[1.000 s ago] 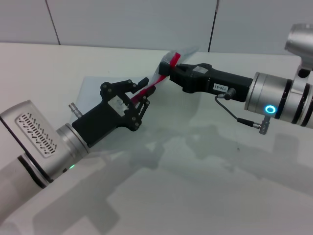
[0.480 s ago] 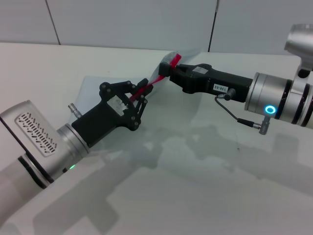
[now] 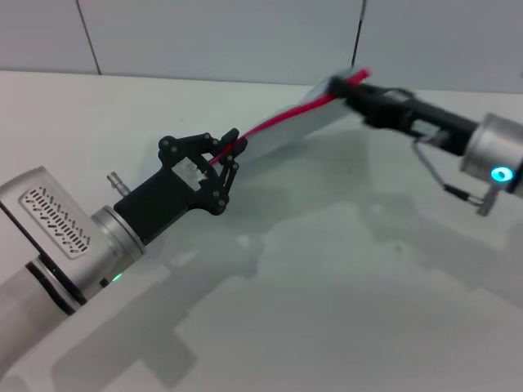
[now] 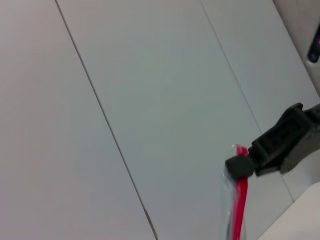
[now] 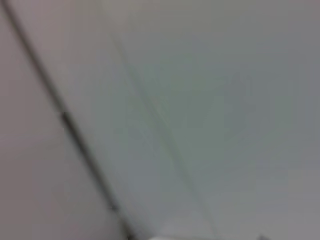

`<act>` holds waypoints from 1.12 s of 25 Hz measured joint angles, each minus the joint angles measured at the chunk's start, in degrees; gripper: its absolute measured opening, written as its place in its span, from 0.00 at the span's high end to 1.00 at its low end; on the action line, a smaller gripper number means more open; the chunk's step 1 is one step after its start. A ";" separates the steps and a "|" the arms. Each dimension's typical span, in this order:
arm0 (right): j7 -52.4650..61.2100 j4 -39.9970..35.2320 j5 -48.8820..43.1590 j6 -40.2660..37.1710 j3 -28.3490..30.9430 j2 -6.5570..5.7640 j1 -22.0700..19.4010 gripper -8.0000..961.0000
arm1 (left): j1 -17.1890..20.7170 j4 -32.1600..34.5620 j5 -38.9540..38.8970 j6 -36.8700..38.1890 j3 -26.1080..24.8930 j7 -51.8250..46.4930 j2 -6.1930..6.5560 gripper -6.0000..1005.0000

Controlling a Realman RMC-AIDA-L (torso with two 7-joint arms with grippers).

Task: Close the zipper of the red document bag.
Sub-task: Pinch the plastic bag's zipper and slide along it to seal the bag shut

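The red document bag (image 3: 306,122) hangs stretched above the white table, a pale translucent pouch held between both grippers. Its zipper (image 3: 282,121) is a taut red line along the upper edge. My left gripper (image 3: 229,151) is shut on the near end of that red edge. At the far end, close to the back wall, my right gripper (image 3: 353,86) is shut on the zipper. The left wrist view looks along the zipper (image 4: 241,200) towards the right gripper (image 4: 240,166) clamped on its end. Only blurred wall panels appear in the right wrist view.
The white table (image 3: 327,286) spreads under both arms. Grey wall panels (image 3: 204,33) rise right behind the bag's far end. A thin cable (image 3: 458,192) loops below the right wrist.
My right gripper has pulled its end of the zipper to the right and back, away from the left gripper. The bag has gone from bunched to stretched straight. The left gripper shifted slightly left.
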 joint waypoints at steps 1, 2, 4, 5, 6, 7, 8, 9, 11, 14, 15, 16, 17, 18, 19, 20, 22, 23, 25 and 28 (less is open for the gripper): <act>0.12 -0.96 1.19 -0.32 0.02 -0.02 -0.66 0.95 | 0.01 0.01 0.00 0.00 0.00 -0.01 0.02 0.91; 0.36 -2.08 2.43 -0.59 0.05 -0.04 -1.36 0.94 | 0.04 0.01 0.00 0.00 0.00 -0.02 0.04 0.91; 0.93 -4.08 4.65 -0.90 0.10 -0.05 -2.76 0.94 | 0.09 0.02 0.00 0.00 0.01 -0.03 0.05 0.91; 1.20 -5.00 5.85 -0.97 0.12 -0.04 -3.50 0.94 | 0.11 0.05 0.00 0.00 0.01 -0.03 0.05 0.91; 1.37 -5.72 7.01 -1.10 0.12 -0.04 -4.30 0.94 | 0.13 0.12 0.00 0.00 -0.01 -0.04 0.06 0.91; 1.53 -6.48 8.17 -1.26 0.13 -0.05 -5.06 0.94 | 0.13 0.18 -0.01 0.00 -0.03 -0.04 0.06 0.91; 1.92 -7.71 10.21 -1.80 0.13 -0.05 -6.50 0.94 | 0.14 0.24 -0.02 0.00 -0.05 -0.04 0.06 0.91; 2.16 -8.35 11.24 -2.18 0.13 -0.07 -7.27 0.94 | 0.16 0.28 -0.04 0.00 -0.07 -0.04 0.07 0.91; 2.41 -8.83 12.14 -2.57 0.13 -0.07 -7.98 0.94 | 0.20 0.30 -0.04 0.00 -0.07 -0.04 0.09 0.91; 2.66 -9.88 13.87 -3.11 0.13 -0.10 -9.36 0.94 | 0.23 0.32 -0.04 0.01 -0.08 0.10 0.10 0.91; 2.70 -10.05 14.11 -3.14 0.18 -0.10 -9.65 0.94 | 0.23 0.34 -0.04 0.02 -0.08 0.18 0.10 0.91; 2.71 -10.14 14.16 -3.16 0.26 -0.10 -9.83 0.93 | 0.23 0.36 -0.04 0.03 -0.08 0.24 0.10 0.91; 2.72 -10.26 14.25 -3.16 0.45 -0.10 -9.99 0.93 | 0.22 0.38 -0.03 0.03 -0.08 0.27 0.09 0.91; 2.77 -10.34 14.35 -3.14 0.74 -0.10 -10.12 0.93 | 0.23 0.39 -0.03 0.03 -0.08 0.30 0.08 0.91; 2.84 -10.36 14.41 -3.14 1.01 -0.10 -10.17 0.93 | 0.22 0.39 -0.03 0.03 -0.08 0.32 0.07 0.91; 2.85 -10.37 14.49 -3.22 1.21 -0.10 -10.20 0.93 | 0.22 0.39 -0.03 0.03 -0.08 0.35 0.04 0.91; 2.48 -10.39 14.57 -3.69 1.36 -0.11 -10.19 0.93 | 0.23 0.40 -0.26 0.03 -0.12 0.36 0.00 0.89; 1.91 -10.42 14.62 -3.90 1.37 -0.11 -10.11 0.93 | 0.22 0.39 -0.81 0.03 -0.15 0.38 -0.02 0.89; 0.51 -10.39 14.69 -4.05 1.47 -0.05 -9.97 0.93 | 0.23 0.24 -2.85 0.03 -0.21 0.42 -0.04 0.88; -3.72 -10.00 15.33 -6.32 1.85 0.12 -10.27 0.93 | 0.26 0.01 -5.41 0.09 -0.21 0.46 -0.07 0.86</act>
